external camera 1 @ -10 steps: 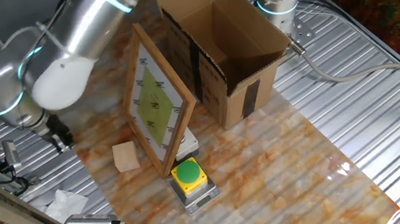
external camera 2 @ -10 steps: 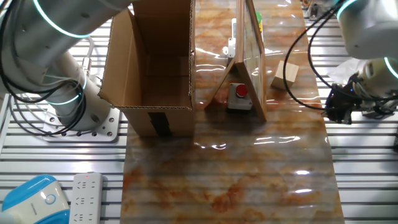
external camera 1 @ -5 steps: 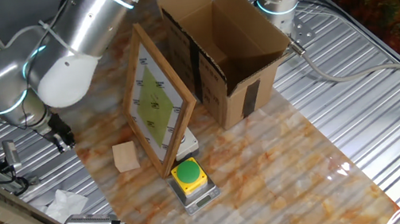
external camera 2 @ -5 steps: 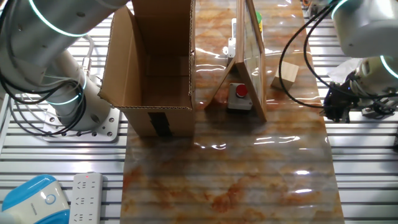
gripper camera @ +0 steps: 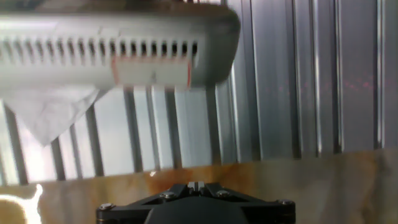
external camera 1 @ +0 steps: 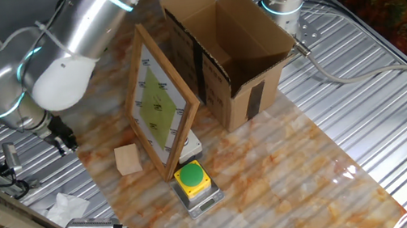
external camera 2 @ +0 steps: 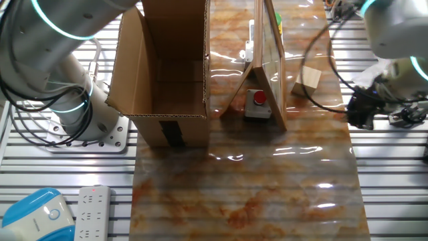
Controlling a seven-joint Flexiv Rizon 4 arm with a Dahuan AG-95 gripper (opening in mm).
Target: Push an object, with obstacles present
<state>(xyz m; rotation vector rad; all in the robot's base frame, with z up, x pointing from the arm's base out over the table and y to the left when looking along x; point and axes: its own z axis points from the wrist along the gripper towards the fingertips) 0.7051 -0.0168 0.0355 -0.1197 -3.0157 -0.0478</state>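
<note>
Cube sits beside the board; cardboard box holds nothing.

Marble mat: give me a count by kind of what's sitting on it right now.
Wooden cube: 1
Cardboard box: 1
Framed board: 1
Push-button: 2
Total: 5

Gripper is low at the tabletop edge, the jaws are shut. Wooden cube sits near them, cardboard box well apart beyond the framed board.
</note>
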